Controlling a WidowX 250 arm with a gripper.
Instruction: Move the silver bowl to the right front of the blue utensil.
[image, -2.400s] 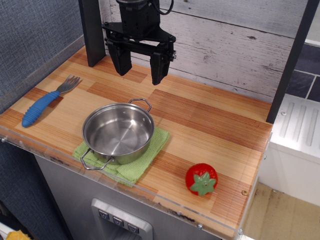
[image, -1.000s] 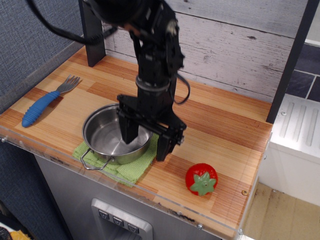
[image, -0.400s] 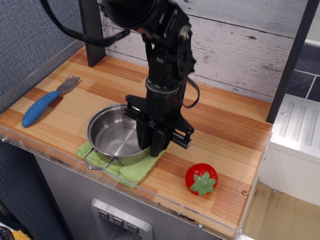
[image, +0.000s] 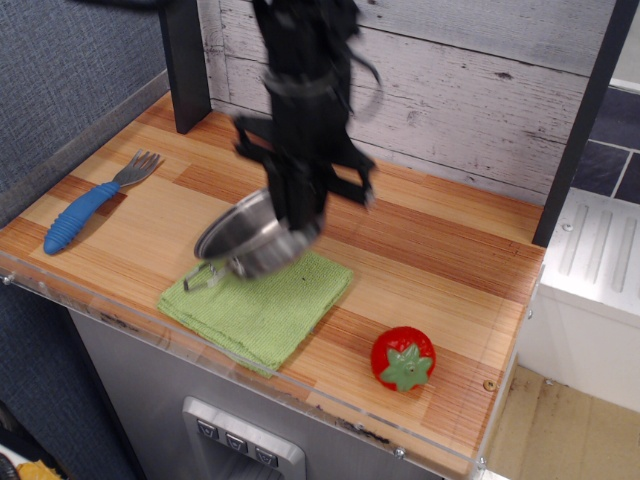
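Observation:
The silver bowl (image: 250, 240) hangs tilted in the air, its open side turned up and to the left, one wire handle drooping toward the green cloth (image: 262, 300). My gripper (image: 300, 222) is shut on the bowl's right rim and holds it just above the cloth. The picture is blurred by motion. The blue utensil (image: 88, 203), a fork with a ribbed blue handle and grey tines, lies at the far left of the wooden counter, well to the left of the bowl.
A red strawberry toy (image: 402, 359) sits near the front right edge. A dark post (image: 185, 62) stands at the back left, a grey plank wall behind. The counter (image: 440, 250) drops off at the front and right edges.
My gripper came down, closed on the bowl's right rim, and has lifted it off the green cloth, tilting it. The cloth now lies bare. The fork and strawberry have not moved.

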